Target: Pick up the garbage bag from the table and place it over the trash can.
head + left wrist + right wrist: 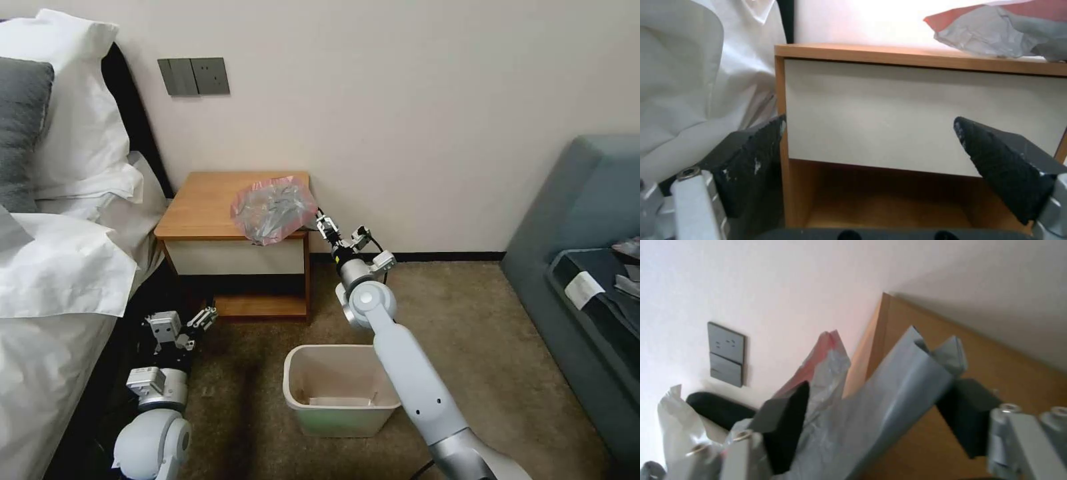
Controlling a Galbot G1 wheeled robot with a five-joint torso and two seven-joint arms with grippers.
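Two robot arms appear in the head view. A crumpled garbage bag, grey with a pink rim, lies on the front right part of an orange-brown wooden counter standing against the wall, part of it hanging over the front edge. The right end effector reaches to the bag's right side; in the right wrist view its dark fingers stand apart with folds of the bag's plastic between them, not pressed together on it. The left end effector hangs low beside the bed, its fingers spread wide, facing the counter's white drawer front. A cream trash can stands on the carpet in front of the counter, well apart from the bag.
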